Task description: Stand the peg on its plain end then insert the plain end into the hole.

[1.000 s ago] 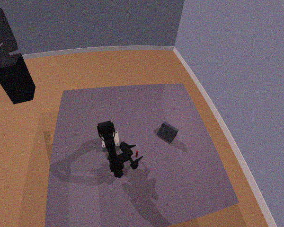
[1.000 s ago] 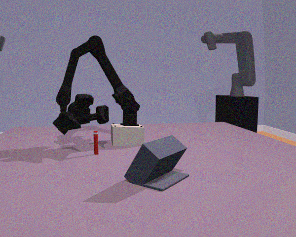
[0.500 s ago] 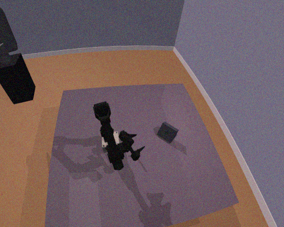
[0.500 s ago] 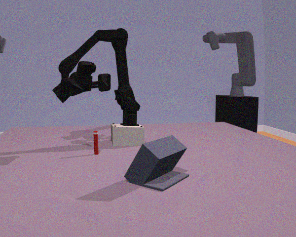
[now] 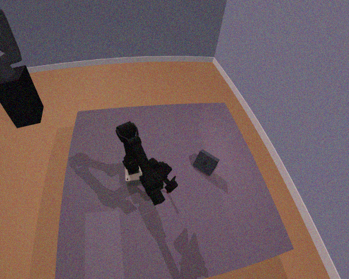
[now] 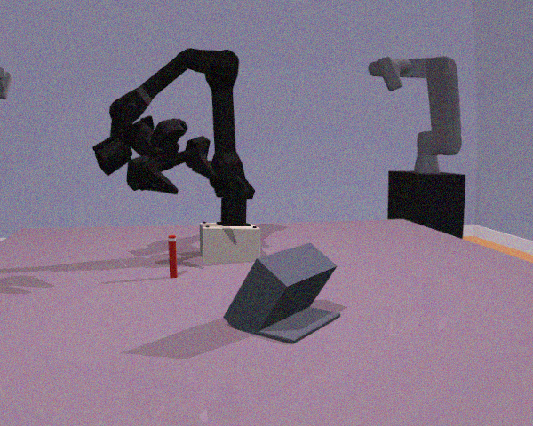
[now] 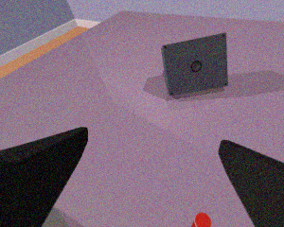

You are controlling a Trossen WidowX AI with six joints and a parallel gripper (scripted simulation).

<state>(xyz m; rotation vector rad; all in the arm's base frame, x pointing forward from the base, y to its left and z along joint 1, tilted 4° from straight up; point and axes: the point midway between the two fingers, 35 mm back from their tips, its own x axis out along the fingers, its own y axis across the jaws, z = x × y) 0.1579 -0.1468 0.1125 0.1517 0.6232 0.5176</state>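
The red peg (image 6: pixel 172 258) (image 7: pixel 203 220) stands upright on the table, its white-banded end up. Its red top shows at the bottom edge of the wrist view, and the peg is hidden under the gripper in the top view. My gripper (image 6: pixel 195 184) (image 7: pixel 153 140) is wide open and empty, above the peg and clear of it. The grey sloped panel (image 5: pixel 203 167) (image 6: pixel 253 297) (image 7: pixel 180 78) stands on the table beyond the peg. Its hole (image 7: pixel 196 66) shows as a dark ring near the middle of its face, with nothing in it. The face is turned away in the exterior view.
The white base block (image 6: pixel 230 245) of my arm stands behind the peg in the exterior view. The panel's flat foot plate (image 6: pixel 303 323) lies on the table behind it. Another arm on a black pedestal (image 5: pixel 20 102) (image 6: pixel 425 201) stands away from the table.
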